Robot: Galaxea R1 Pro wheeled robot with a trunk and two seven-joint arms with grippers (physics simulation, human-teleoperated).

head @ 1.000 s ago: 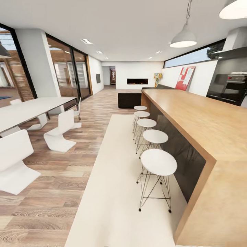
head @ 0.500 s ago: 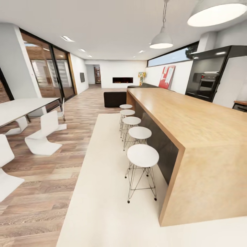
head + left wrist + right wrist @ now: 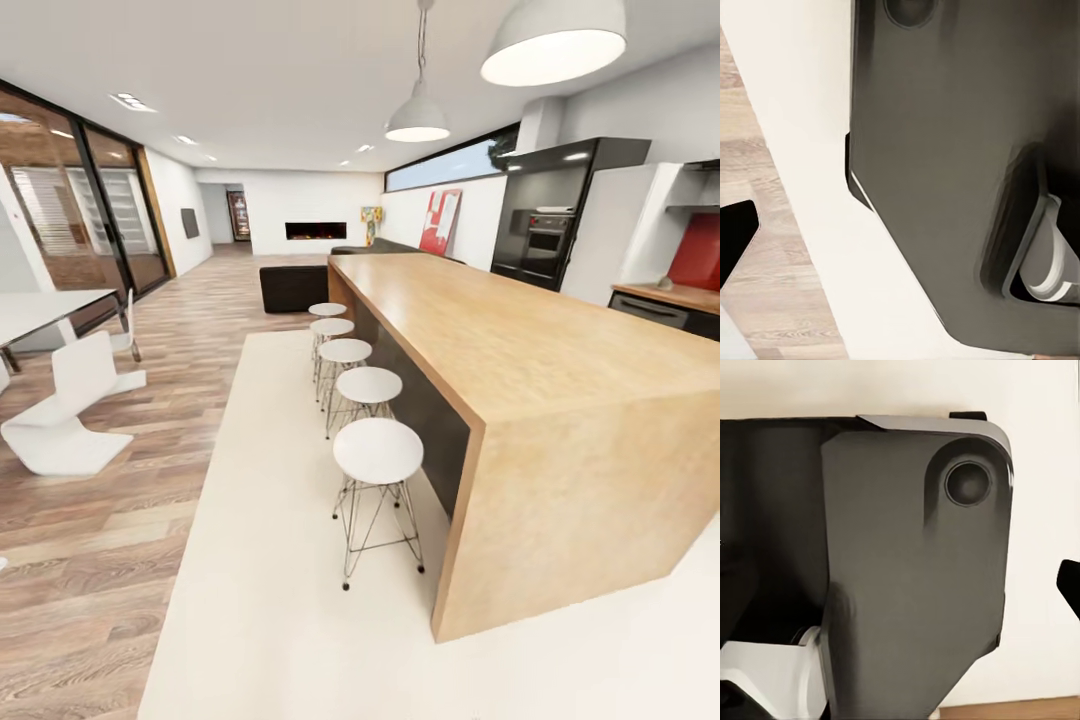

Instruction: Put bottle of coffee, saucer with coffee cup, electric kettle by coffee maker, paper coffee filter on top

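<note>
I am on the move through an open kitchen and living room. A long wooden island counter (image 3: 520, 340) runs down the head view's right half. Past it, at the far right, a stretch of kitchen countertop (image 3: 680, 296) with a red backsplash carries one small grey object (image 3: 663, 283), too small to identify. The left wrist view looks down on my dark base (image 3: 945, 150) over the cream rug, with a black fingertip (image 3: 735, 240) at the edge. A black fingertip (image 3: 1069, 585) likewise edges the right wrist view, beside the same base (image 3: 907, 570).
Several white round stools (image 3: 378, 450) line the island's near side on a cream rug (image 3: 280, 560). A black oven unit (image 3: 545, 235) stands behind the island. A white dining table (image 3: 40, 305) and chair (image 3: 60, 420) sit left on wood floor. Pendant lamps (image 3: 555, 45) hang overhead.
The whole head view has swung rightward: island, stools and dining set slid left in the picture, and the red-backed countertop came into sight at the right.
</note>
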